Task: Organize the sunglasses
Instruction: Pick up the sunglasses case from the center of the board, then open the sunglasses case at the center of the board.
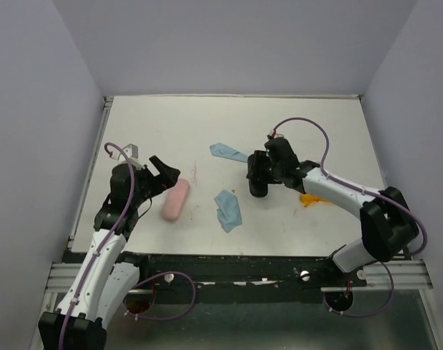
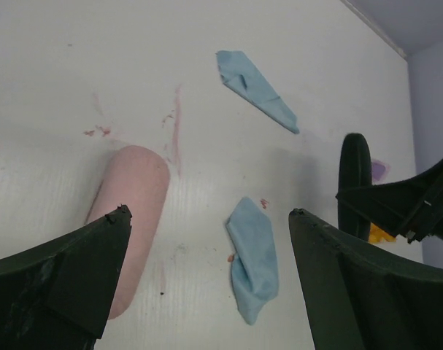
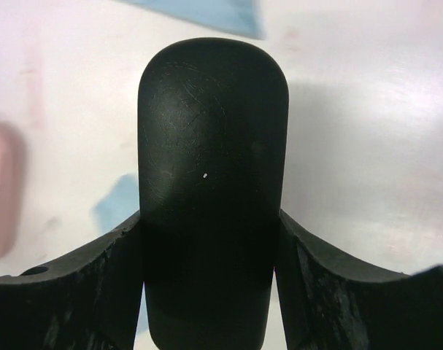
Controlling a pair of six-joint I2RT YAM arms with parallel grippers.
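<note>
My right gripper is closed down on the black case, one finger pressed to each long side, so the case fills the whole gap. In the left wrist view the case looks stood on end rather than lying flat. I take that as a hold for carrying it or presenting it to the other arm, since a pair has to go inside and I see no opening in it. My left gripper is spread wide with nothing in it, hanging just left of the far end of the pink case, which lies flat. I judge it is placed there as the free hand, ready for the pink case or a handover.

The orange pair lies on the table to the right of the right gripper and a little nearer. It is tucked against the right forearm and partly hidden by it, near the gripper but not touching. The purple pair shows only as a pale sliver just past the black case in the left wrist view. The arm covers it from above, so I can't tell how it lies. Both pairs are well apart from the left gripper, beyond the far cloth and near cloth that lie between the cases. As far as I can see, neither pair is in a case yet.
</note>
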